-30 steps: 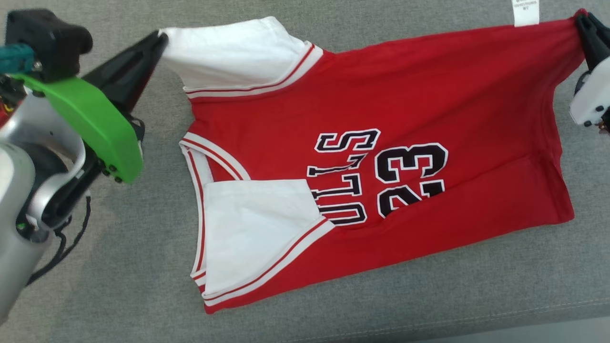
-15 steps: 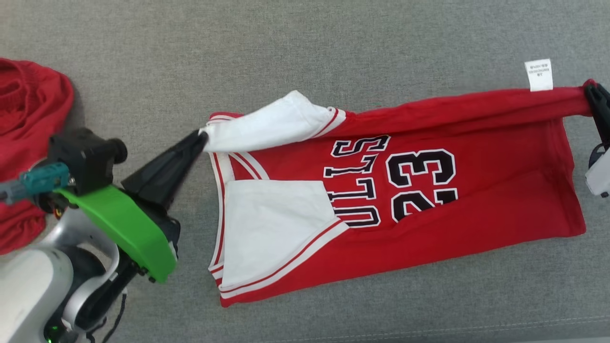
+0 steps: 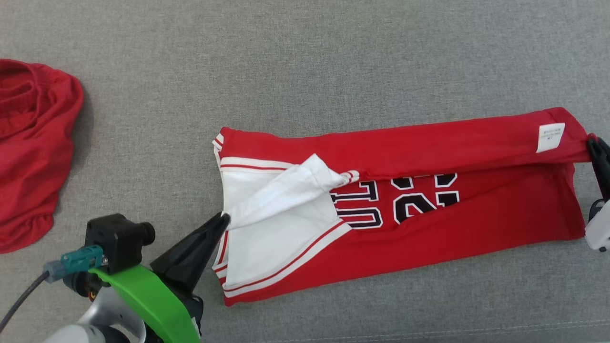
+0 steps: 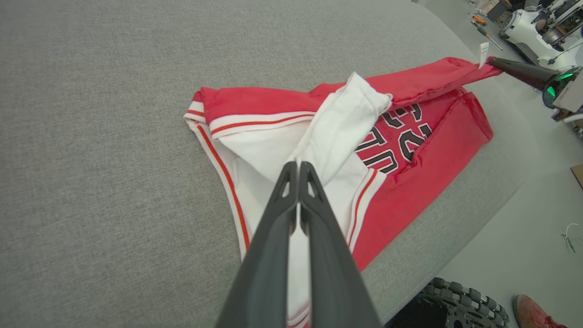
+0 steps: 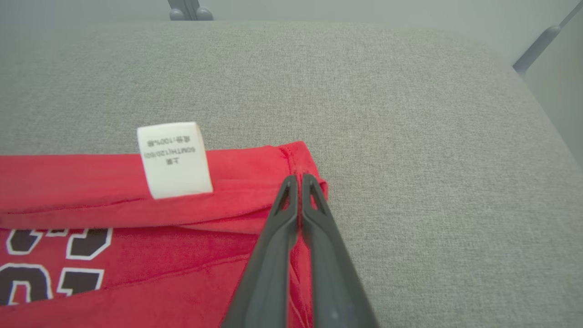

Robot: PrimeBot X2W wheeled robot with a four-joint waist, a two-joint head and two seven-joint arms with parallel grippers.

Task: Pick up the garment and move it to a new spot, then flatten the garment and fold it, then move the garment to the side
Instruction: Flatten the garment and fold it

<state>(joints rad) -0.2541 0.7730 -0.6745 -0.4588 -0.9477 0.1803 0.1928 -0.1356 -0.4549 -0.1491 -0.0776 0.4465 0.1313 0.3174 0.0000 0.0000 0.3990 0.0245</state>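
Note:
The garment (image 3: 429, 224) is a red jersey with white sleeves and black-and-white lettering, lying across the grey cushion. Its far long edge is folded over toward me, covering the top of the lettering. My left gripper (image 3: 224, 219) is shut on the tip of a white sleeve (image 3: 286, 190) at the jersey's left end; the left wrist view shows the white cloth (image 4: 341, 123) pinched between the tips of my left gripper (image 4: 298, 165). My right gripper (image 3: 593, 142) is shut on the red hem corner at the right end, beside the white care label (image 5: 175, 159), in the right wrist view (image 5: 297, 178).
A second red cloth (image 3: 33, 157) lies bunched at the left edge of the grey cushion (image 3: 333, 62). The cushion's front edge runs just below the jersey. In the left wrist view a floor, a wheel (image 4: 460, 296) and a person's shoe (image 4: 537, 312) lie beyond the cushion's edge.
Both grippers have drawn the jersey's far edge toward me, folding it over the lettering; the white sleeve and the label came along. The head camera has also shifted.

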